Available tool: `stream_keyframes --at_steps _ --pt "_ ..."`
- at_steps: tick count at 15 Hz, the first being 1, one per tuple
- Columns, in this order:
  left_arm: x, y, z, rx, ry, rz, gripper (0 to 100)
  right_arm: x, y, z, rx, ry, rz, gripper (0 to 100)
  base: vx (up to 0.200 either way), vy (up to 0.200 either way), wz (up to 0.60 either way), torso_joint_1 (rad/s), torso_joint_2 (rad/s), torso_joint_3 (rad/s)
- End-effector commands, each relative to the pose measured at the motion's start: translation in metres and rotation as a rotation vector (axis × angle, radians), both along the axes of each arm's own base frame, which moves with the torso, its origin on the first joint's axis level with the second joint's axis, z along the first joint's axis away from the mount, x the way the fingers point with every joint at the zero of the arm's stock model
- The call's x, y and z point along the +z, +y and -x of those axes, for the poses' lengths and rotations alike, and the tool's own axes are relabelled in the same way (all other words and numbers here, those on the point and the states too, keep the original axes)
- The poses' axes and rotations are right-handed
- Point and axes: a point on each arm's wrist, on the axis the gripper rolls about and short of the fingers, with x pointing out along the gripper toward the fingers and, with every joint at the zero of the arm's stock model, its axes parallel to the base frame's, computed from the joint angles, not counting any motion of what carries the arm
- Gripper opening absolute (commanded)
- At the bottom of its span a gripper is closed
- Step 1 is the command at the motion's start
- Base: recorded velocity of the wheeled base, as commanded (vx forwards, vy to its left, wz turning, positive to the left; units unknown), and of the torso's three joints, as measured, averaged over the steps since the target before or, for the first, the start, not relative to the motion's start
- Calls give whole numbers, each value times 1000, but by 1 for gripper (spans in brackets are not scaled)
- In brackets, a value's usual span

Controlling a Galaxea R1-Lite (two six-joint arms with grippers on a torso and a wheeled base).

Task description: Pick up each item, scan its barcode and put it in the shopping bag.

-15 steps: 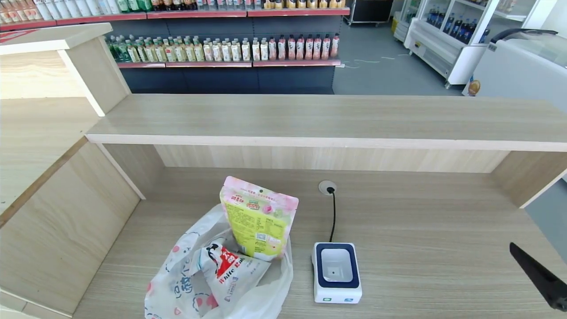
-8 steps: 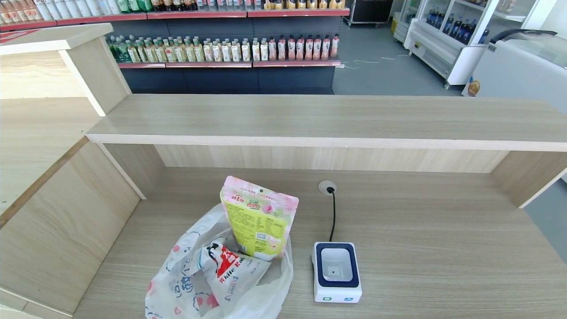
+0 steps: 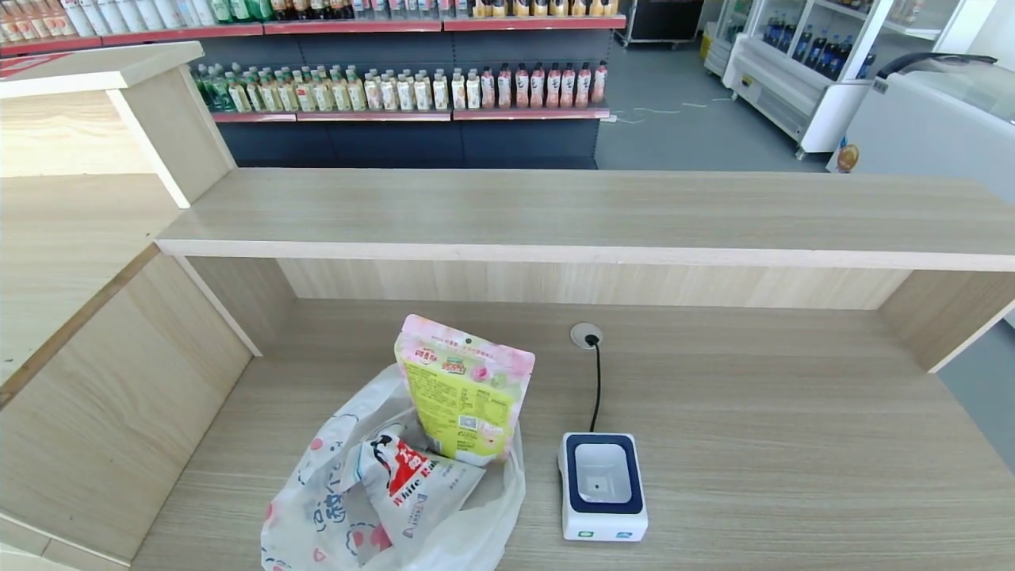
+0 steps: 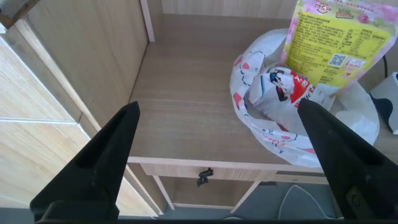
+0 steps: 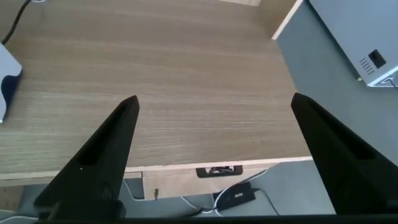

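Left hand (image 4: 214, 106) released, fingers spread wide, grasping nothing; it hangs just off the near edge of the desk (image 3: 753, 428). Right hand (image 5: 214, 98) likewise released and holding nothing, also at the near edge. Ahead of the left hand, toward the right hand's side, is the shopping bag (image 4: 239, 93) (image 3: 309, 492), limp plastic with its mouth open and its body close to the near edge. Inside lies a white-and-red packet (image 4: 280, 87) (image 3: 404, 480). A yellow-pink pouch (image 4: 326, 37) (image 3: 464, 388) stands upright at the bag's far rim, foot inside, most of it sticking out. Ahead of the right hand, toward the left hand's side, is the scanner (image 5: 6, 81) (image 3: 603, 484), just beside the bag, its cable (image 3: 596, 381) running away to a hole in the desk. No loose items show on the desk, so the task looks about done. Risks: the pouch is tall and only propped, so a nudge to the bag could tip it out, toward the scanner or the desk. The bag is slack and near the edge, so a finger catching the plastic could drag it off. A sweep from the right hand could snag the cable and shift the scanner. Room: the left hand is boxed by the side panel (image 3: 119, 396) on its outer side. The raised ledge (image 3: 555, 206) closes off the far side for both hands. Most room lies ahead of the right hand, between the scanner and the right wall (image 3: 951, 317).
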Motion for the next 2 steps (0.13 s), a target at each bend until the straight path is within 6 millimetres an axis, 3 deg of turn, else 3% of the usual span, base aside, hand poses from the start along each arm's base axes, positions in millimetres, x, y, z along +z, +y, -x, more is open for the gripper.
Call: stream_keyframes --at_steps 1,2 --pt "0 0 0 0 0 1 100 0 0 2 -7 -24 1 100 0 0 0 0 0 0" --pt "0 0 0 0 0 1 100 0 0 2 -10 -24 0 100 0 0 0 0 0 0"
